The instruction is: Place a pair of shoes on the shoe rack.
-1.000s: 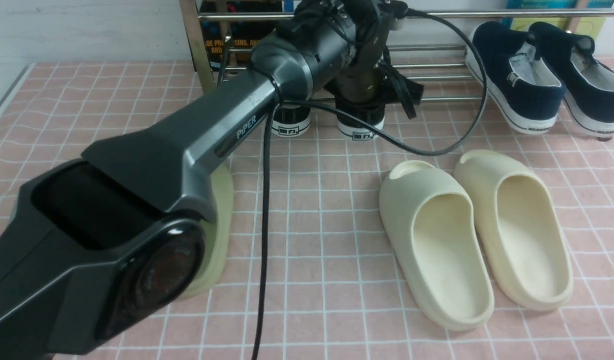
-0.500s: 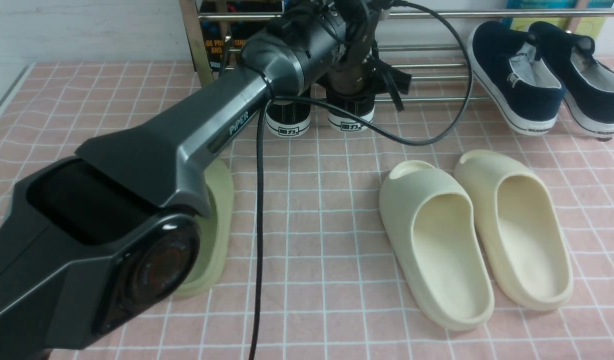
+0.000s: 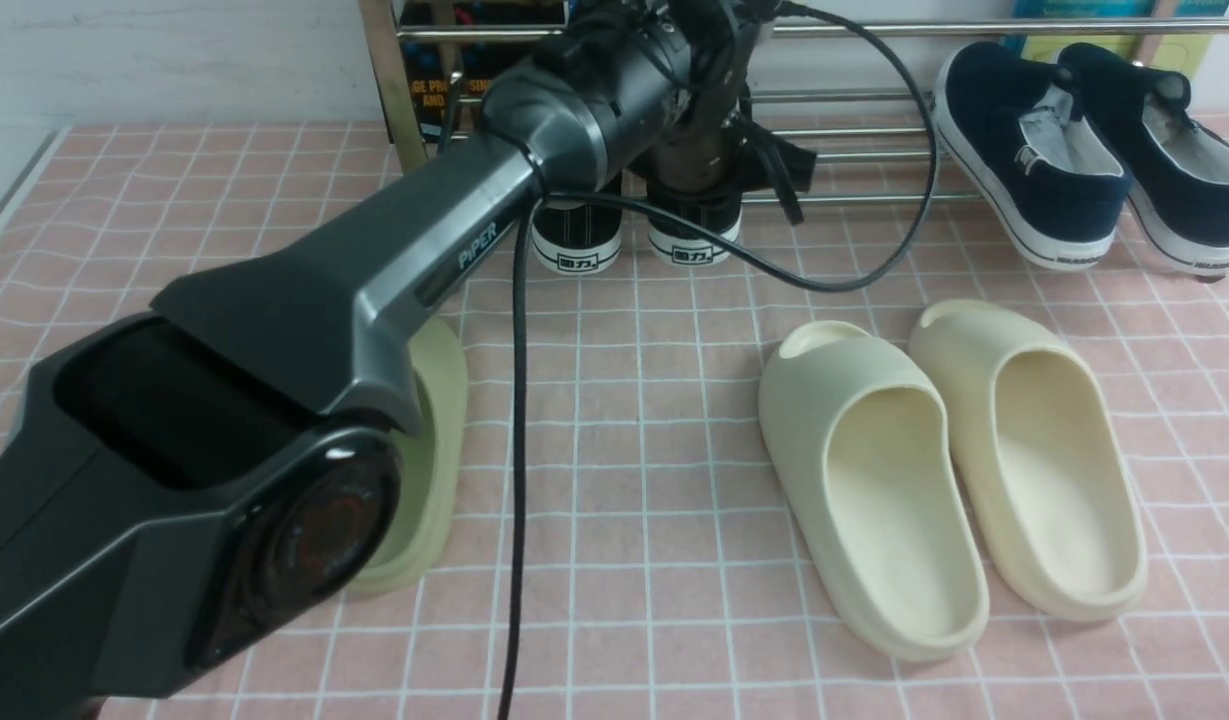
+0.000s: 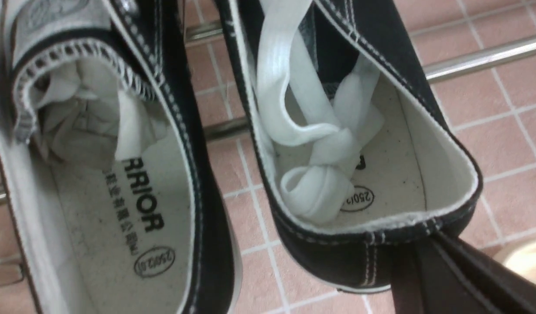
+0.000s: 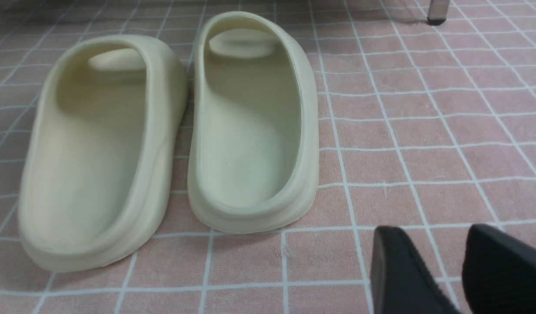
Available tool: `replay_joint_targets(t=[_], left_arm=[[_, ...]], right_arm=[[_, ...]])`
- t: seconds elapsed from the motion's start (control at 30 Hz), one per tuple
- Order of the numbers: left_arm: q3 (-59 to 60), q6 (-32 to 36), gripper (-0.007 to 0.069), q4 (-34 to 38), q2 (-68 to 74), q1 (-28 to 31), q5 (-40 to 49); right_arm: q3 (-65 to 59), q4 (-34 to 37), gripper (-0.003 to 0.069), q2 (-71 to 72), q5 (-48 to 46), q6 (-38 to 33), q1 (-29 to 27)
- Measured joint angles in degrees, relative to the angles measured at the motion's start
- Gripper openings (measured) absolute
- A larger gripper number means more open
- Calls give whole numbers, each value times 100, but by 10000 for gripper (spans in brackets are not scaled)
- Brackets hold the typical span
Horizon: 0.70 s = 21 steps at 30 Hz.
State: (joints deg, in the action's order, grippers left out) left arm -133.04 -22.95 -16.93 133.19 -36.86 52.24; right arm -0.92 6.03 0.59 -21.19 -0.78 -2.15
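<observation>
Sneakers [image 3: 574, 232]: edging back onto rack [image 3: 389, 70], placement nearly finishing.
Left gripper [image 4: 433, 270]: jaws pressed together, pushing at heel.

A pink cloth [image 3: 654, 420] ruled with a white grid is spread over the whole floor, and a white wall [image 3: 174, 50] is seen behind it at the far left. Two cream slides are laid side by side on the cloth at the right, the left one [image 3: 874, 480] touching the right one [image 3: 1034, 460], toes pointing away. A green slide [image 3: 436, 440] is mostly hidden at the left. Two navy slip-ons [image 3: 1034, 150] [image 3: 1174, 150] are set tilted at the far right. A dark cover with yellow lettering [image 3: 429, 95] is glimpsed at the back.
</observation>
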Motion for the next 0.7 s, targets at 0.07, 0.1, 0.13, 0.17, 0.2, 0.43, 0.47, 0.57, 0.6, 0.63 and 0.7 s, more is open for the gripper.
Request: replay_joint_targets(t=[0.07,0.1,0.13,0.17,0.2,0.43,0.47,0.57,0.6,0.63,0.7], left_arm=[[-25,0,15,9,-27,0,80],[-25,0,16,9,-59,-12,106],[-25,6,16,9,-84,-12,129],[-25,23,16,9,-139,-23,144],[-26,65,16,9,-195,-41,144],[-37,768,20,-97,-843,-191,662],[-37,910,20,-122,-975,-199,815],[-37,1214,22,-213,-1444,-204,1316],[-37,1280,22,-248,-1590,-204,1446],[-37,1343,22,-272,-1705,-204,1535],[-42,1450,22,-306,-2261,-204,1786]], right_arm=[[0,0,238,0,0,0,0],[0,0,238,0,0,0,0],[0,0,238,0,0,0,0],[0,0,238,0,0,0,0],[0,0,238,0,0,0,0],[0,0,238,0,0,0,0],[0,0,238,0,0,0,0],[0,0,238,0,0,0,0],[0,0,238,0,0,0,0],[0,0,238,0,0,0,0],[0,0,238,0,0,0,0]])
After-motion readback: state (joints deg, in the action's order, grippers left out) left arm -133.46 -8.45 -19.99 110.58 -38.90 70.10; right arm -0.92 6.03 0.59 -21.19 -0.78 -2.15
